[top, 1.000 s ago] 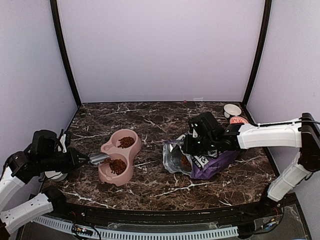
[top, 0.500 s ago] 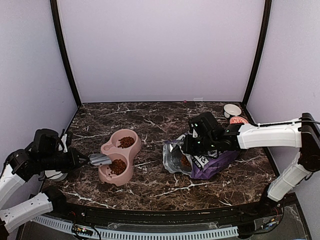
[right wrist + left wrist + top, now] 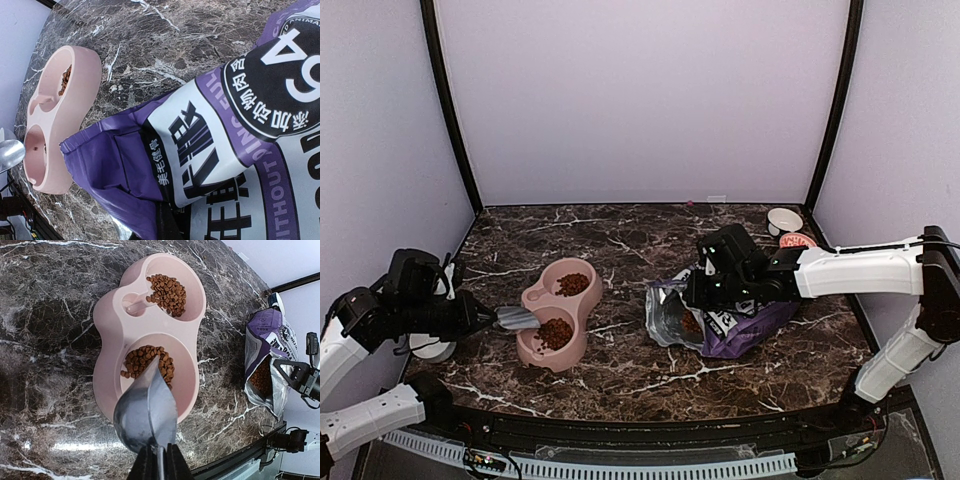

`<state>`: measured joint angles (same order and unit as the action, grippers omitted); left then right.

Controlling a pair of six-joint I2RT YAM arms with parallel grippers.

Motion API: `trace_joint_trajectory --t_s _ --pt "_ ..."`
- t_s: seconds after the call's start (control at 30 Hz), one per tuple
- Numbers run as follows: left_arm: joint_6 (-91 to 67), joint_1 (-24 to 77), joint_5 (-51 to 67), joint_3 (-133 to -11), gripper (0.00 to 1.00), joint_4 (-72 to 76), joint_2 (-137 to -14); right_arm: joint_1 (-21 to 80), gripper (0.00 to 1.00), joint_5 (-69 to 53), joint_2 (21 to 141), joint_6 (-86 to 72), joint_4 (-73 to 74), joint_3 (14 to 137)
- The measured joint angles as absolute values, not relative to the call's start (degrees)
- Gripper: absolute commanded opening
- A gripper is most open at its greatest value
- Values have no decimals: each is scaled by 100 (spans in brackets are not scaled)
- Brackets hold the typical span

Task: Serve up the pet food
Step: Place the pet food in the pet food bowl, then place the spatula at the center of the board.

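Grey scoop (image 3: 146, 410), its handle clamped between the jaws of the left gripper (image 3: 159, 462), tilts tip-down over the nearer compartment of a pink double bowl (image 3: 107, 330) on the dark marbled table (image 3: 620, 370). Pet food (image 3: 145, 360) lies heaped in that compartment under the scoop's tip; a second heap fills the farther compartment. To the right, well apart from the bowl, a purple-and-white bag (image 3: 750, 325) lies on its side, mouth open toward the bowl, more kibble visible inside. The right gripper (image 3: 692, 290) is clenched on the bag's upper edge. At the far right corner stand a small white bowl (image 3: 784, 220) and a red-patterned dish (image 3: 797, 241).
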<state>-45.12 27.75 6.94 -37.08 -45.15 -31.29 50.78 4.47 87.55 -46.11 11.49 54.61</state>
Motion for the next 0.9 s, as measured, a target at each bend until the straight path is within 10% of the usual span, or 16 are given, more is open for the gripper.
trace_joint_trajectory --t_s 0.9 --pt "-4364 2775 1057 -5098 0 -4912 -4189 5072 0 449 8694 -4571 906 5280"
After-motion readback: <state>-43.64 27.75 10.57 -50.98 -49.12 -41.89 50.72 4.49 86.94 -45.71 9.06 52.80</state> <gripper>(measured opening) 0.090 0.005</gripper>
